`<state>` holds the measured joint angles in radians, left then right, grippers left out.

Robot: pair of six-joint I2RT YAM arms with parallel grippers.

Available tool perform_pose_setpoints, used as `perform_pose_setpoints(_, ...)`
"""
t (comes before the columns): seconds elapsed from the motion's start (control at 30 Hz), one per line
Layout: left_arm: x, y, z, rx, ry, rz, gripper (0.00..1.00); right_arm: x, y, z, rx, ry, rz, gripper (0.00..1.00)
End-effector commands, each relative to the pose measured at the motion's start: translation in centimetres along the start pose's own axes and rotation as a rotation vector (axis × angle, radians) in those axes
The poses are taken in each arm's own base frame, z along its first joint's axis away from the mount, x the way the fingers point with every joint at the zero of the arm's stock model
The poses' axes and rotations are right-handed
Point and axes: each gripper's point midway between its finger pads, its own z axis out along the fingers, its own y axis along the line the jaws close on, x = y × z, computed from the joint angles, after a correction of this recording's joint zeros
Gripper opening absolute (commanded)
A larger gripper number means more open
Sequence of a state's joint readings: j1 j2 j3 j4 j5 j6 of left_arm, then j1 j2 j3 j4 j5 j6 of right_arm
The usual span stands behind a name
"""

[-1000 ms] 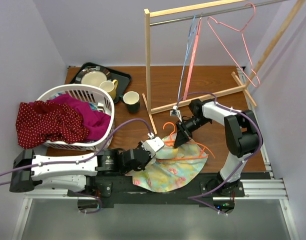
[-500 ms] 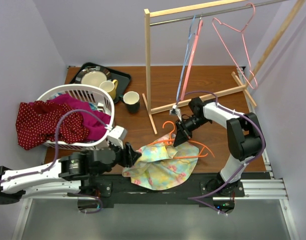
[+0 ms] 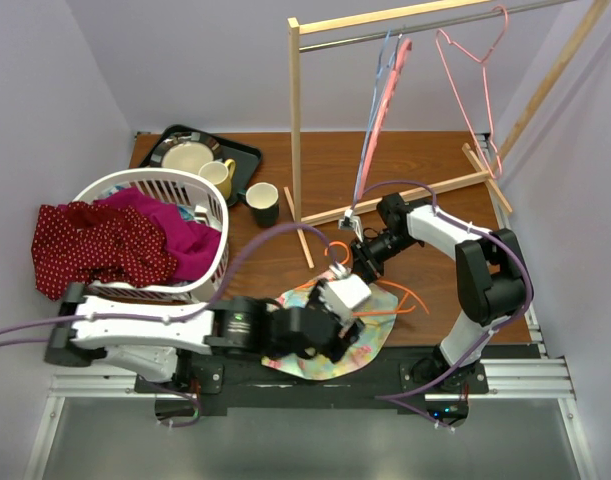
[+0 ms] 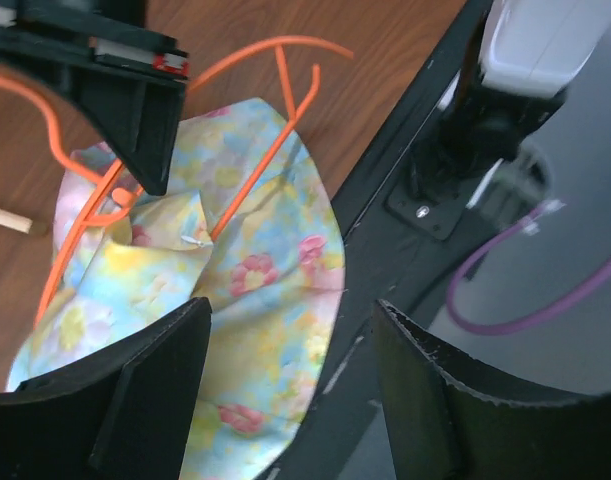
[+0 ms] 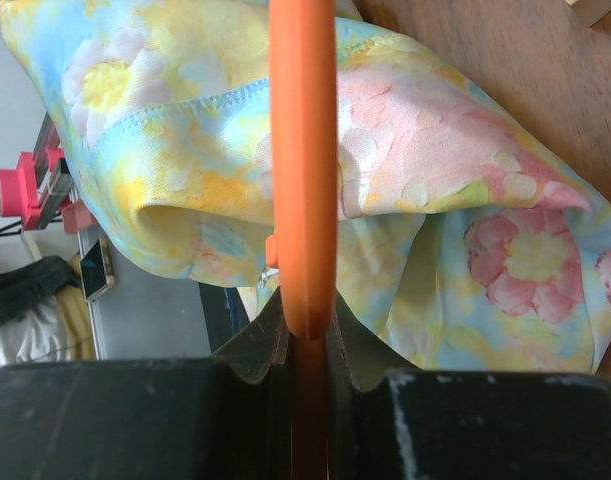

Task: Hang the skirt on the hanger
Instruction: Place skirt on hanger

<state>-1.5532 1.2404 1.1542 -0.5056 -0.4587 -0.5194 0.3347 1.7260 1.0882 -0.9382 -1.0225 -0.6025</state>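
The floral skirt lies bunched at the table's front edge, and part of it overhangs the edge. The orange hanger rests on top of it. My right gripper is shut on the hanger near its hook. In the right wrist view the hanger's bar runs straight out of the right gripper across the skirt. My left gripper hovers over the skirt's middle. In the left wrist view this left gripper is open and empty above the skirt's hem, with the hanger beyond.
A white laundry basket with red and magenta clothes stands at the left. Behind it are a black tray with a plate and a mug, and a dark cup. The wooden rack carries a pink hanger and other hangers.
My left gripper, shut at the skirt's left edge a second ago, opened. Its arm swung left, then back right over the skirt. The skirt is more bunched. The rack's hangers swayed.
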Motion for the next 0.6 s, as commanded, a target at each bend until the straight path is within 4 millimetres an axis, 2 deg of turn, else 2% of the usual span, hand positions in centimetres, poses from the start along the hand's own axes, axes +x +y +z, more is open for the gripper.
perform_pose_setpoints(0.0,0.9,1.0,2.9,-0.168,0.07,0.388,0.7,-0.3,0.0,-0.2,0.027,-0.003,-0.036,0.0)
perform_pose_setpoints(0.17,3.0,2.3,7.1,-0.235,0.183,0.727,0.72,-0.2,0.1,-0.2,0.021,0.001,-0.032,0.0)
perform_pose_setpoints(0.37,5.2,5.1,10.1,-0.266,0.299,0.839,0.69,-0.2,0.1,-0.2,0.019,-0.002,-0.029,0.0)
perform_pose_setpoints(0.47,6.1,6.5,10.7,-0.288,0.341,0.864,0.61,-0.3,0.1,-0.2,0.02,0.0,-0.032,0.0)
perform_pose_setpoints(0.5,6.4,6.9,10.8,-0.292,0.354,0.87,0.53,-0.3,0.1,-0.2,0.017,-0.001,-0.03,0.0)
perform_pose_setpoints(0.57,6.9,7.5,11.1,-0.3,0.374,0.88,0.43,-0.2,0.1,-0.2,0.016,0.0,-0.028,0.0)
